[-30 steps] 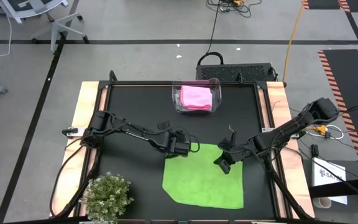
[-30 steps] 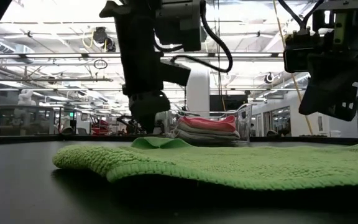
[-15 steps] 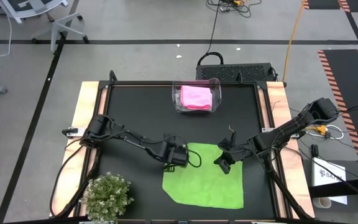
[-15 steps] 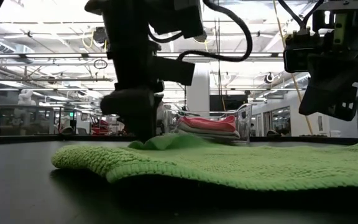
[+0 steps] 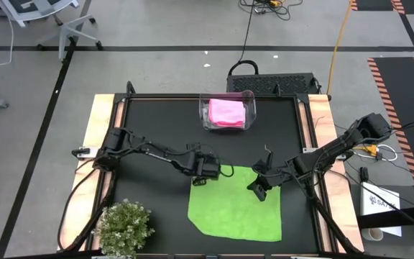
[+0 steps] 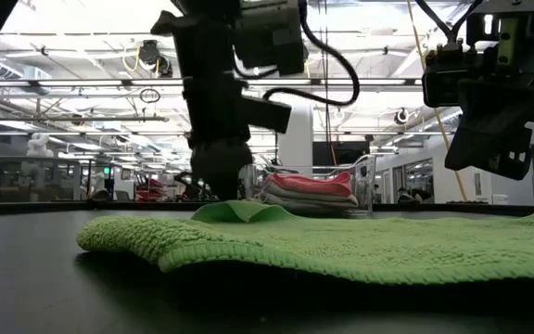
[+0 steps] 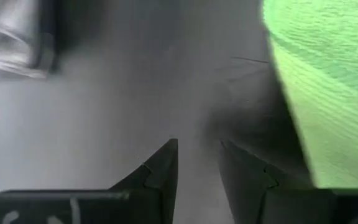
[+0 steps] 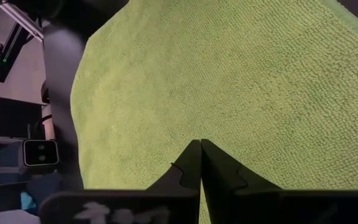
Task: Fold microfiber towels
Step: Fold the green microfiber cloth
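Observation:
A lime green microfiber towel (image 5: 237,203) lies spread on the black table (image 5: 157,129), its far left corner pushed up into a small fold (image 6: 235,211). My left gripper (image 5: 198,180) (image 7: 197,142) stands open just left of that corner, over bare table, with nothing between its fingers. My right gripper (image 5: 259,193) (image 8: 201,142) hovers shut above the towel's far right part, clear of it (image 6: 489,162). A pink towel (image 5: 226,111) lies folded in the clear bin (image 5: 205,115), on top of white cloth (image 6: 309,202).
A small green bushy plant (image 5: 124,226) stands at the table's near left corner. The clear bin sits at the middle of the far edge. Bare black table lies left of the green towel and between it and the bin.
My left gripper dipped down and toward the near edge onto the green towel's far left corner, then rose and drew back toward the far edge, rolling a little. The corner's small raised fold swelled under it and stands a little lower now.

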`<state>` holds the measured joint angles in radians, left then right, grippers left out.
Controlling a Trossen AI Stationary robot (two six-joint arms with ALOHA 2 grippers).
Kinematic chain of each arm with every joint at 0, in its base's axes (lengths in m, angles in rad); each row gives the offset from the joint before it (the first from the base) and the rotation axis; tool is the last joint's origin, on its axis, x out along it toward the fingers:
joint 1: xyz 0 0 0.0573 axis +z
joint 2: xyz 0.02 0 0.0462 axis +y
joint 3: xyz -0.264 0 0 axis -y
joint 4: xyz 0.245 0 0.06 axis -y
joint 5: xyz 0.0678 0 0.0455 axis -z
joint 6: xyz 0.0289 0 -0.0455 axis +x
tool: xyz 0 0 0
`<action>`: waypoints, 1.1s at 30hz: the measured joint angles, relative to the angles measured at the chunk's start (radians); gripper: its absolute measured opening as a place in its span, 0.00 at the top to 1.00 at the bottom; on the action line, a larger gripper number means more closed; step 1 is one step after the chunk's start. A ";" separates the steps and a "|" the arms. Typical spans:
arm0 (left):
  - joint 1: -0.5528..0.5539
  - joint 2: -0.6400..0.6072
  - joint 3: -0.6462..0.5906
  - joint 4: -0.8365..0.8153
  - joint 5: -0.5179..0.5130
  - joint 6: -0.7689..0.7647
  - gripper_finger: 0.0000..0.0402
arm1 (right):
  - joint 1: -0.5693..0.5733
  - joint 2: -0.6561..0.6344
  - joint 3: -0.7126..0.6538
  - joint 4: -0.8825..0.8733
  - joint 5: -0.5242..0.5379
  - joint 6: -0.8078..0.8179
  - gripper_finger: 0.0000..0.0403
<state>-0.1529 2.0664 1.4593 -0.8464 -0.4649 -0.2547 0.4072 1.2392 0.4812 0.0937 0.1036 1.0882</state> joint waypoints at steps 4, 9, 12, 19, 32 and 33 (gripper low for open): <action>-0.002 -0.040 0.002 0.015 0.152 -0.021 0.71 | 0.000 0.000 0.000 0.000 0.000 -0.004 1.00; -0.019 -0.115 0.002 0.022 0.211 -0.006 0.71 | 0.000 0.000 0.000 -0.008 0.000 -0.019 1.00; -0.026 -0.162 0.002 0.040 0.249 -0.007 0.71 | 0.000 0.000 0.000 -0.006 0.000 -0.028 1.00; -0.072 -0.149 0.003 0.185 0.335 -0.017 0.71 | 0.000 0.000 0.000 -0.008 0.004 -0.031 1.00; -0.099 -0.033 0.002 0.164 0.285 -0.020 0.71 | 0.000 0.000 0.000 -0.007 0.006 -0.033 1.00; -0.097 -0.024 0.002 0.162 0.260 -0.021 0.71 | 0.000 0.000 0.000 -0.007 0.007 -0.030 1.00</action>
<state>-0.2499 2.0423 1.4612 -0.6842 -0.2047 -0.2757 0.4072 1.2388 0.4816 0.0864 0.1109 1.0584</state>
